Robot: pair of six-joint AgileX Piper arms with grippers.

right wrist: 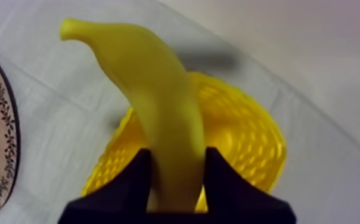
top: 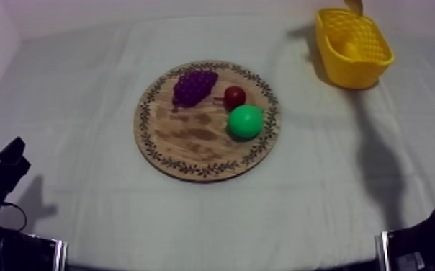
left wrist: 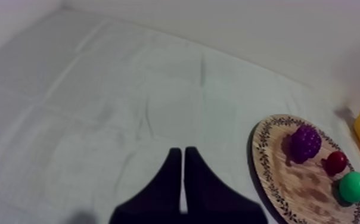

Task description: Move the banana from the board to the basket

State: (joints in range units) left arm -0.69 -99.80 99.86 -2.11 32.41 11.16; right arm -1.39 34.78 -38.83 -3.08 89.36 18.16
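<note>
Gripping the banana (right wrist: pixel 158 107), your right pincer (right wrist: pixel 177 154) hangs over the basket (right wrist: pixel 248 137); your left pincer (left wrist: pixel 183 152) sits low over the bench (left wrist: pixel 99 107), closed on nothing, apart from the board (left wrist: pixel 278 173).

yellow banana (right wrist: pixel 158 101), yellow perforated basket (top: pixel 357 76), brown board (top: pixel 184 137) with leaf-patterned rim, purple grapes (top: pixel 194 86), green pear (top: pixel 245 121), small red fruit (top: pixel 234 96)
</note>
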